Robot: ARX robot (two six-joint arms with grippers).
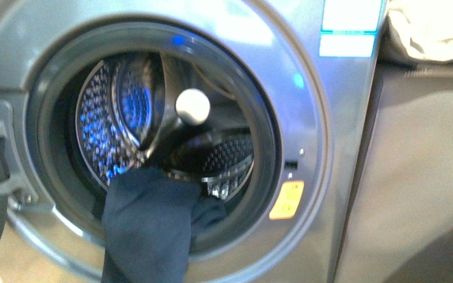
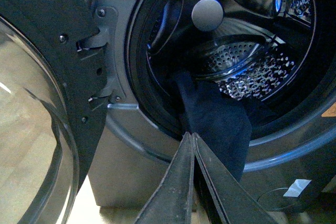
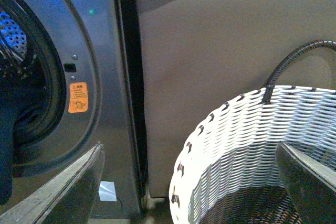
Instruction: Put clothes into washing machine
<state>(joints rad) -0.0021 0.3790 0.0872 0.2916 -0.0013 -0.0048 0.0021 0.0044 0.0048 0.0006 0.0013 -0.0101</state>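
The washing machine (image 1: 307, 147) fills the front view, its round glass door (image 2: 31, 129) swung wide open on the hinge side, the steel drum (image 1: 103, 130) gleaming with blue reflections behind the black rubber gasket (image 1: 259, 112). Beside it stands a plain grey-brown box (image 1: 413, 177) with a beige folded cloth (image 1: 430, 29) on top; no counter shows anywhere, so those are the only landmarks. Over by the box sits a white woven basket (image 3: 236, 150), and what can be seen of its inside looks bare of clothing. Now the dark navy garment (image 1: 147, 230): it's half in, half out, one end tucked into the drum mouth, the rest draped over the gasket's lower lip and hanging down the machine's front. So we're mid-loading, by my read. The left gripper (image 2: 193, 145) sits just below that hanging cloth with its fingers pressed together, holding nothing that I can see. The right gripper (image 3: 189, 156) hovers above the basket, fingers spread wide, empty. Next move, I'd say: catch the dangling end and push it up over the lip, deep into the drum.
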